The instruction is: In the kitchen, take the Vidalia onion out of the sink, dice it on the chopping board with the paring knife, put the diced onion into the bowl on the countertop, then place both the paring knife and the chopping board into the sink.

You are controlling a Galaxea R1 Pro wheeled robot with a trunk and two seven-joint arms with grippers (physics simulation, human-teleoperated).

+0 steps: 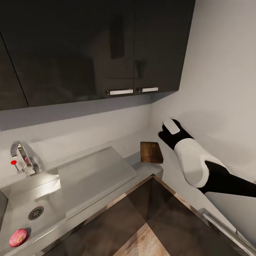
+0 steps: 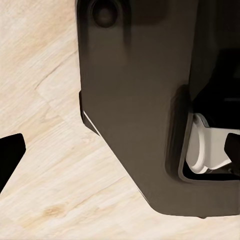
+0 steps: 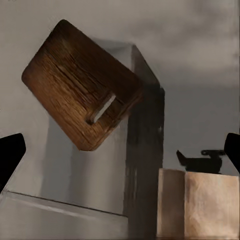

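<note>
A pinkish-red onion lies in the steel sink, near its front corner and beside the round drain. The tap with its red-tipped lever stands behind the basin. At the far end of the grey countertop lies the dark wooden chopping board, bare, slot handle up. My right gripper hovers just above and to the right of the board, open and empty. Hanging over the floor is my left gripper, fingers apart, holding nothing. The paring knife and the bowl are out of view.
The flat drainboard runs between the basin and the board. Dark wall cabinets hang over the counter. A white wall stands close behind my right arm. Pale wood floor and my dark base lie under the left gripper.
</note>
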